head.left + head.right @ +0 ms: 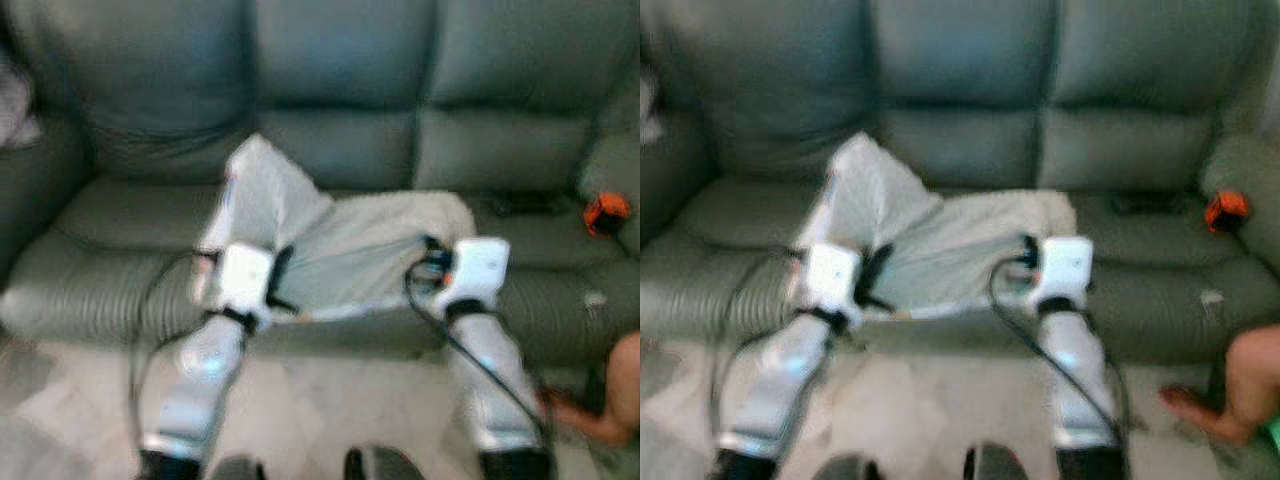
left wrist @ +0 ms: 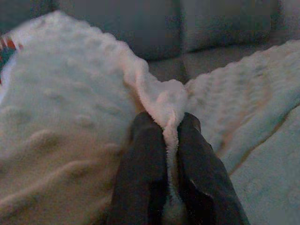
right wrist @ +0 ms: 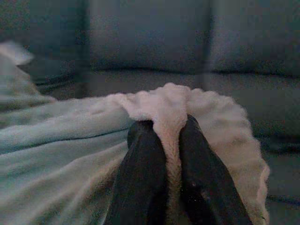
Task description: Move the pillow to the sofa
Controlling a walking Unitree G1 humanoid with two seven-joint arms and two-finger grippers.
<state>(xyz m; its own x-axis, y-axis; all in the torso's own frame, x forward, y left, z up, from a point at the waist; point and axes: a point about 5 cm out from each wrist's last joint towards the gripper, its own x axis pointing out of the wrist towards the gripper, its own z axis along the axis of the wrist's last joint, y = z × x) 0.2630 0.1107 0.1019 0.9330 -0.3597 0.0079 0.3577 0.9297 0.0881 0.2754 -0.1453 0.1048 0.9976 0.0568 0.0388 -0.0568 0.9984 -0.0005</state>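
In front of the grey-green sofa (image 1: 340, 60) hangs the white fluffy pillow (image 1: 330, 245), its left corner raised, the rest sagging. Both arms reach forward to it. Left gripper (image 2: 171, 133) pinches a fold of the pillow's edge between its black fingers (image 2: 145, 168); right gripper (image 3: 169, 124) likewise clamps the fabric at the other end. An orange object (image 1: 605, 212) sits by the sofa's right arm, and a person's leg (image 1: 1240, 385) shows near the floor at right.
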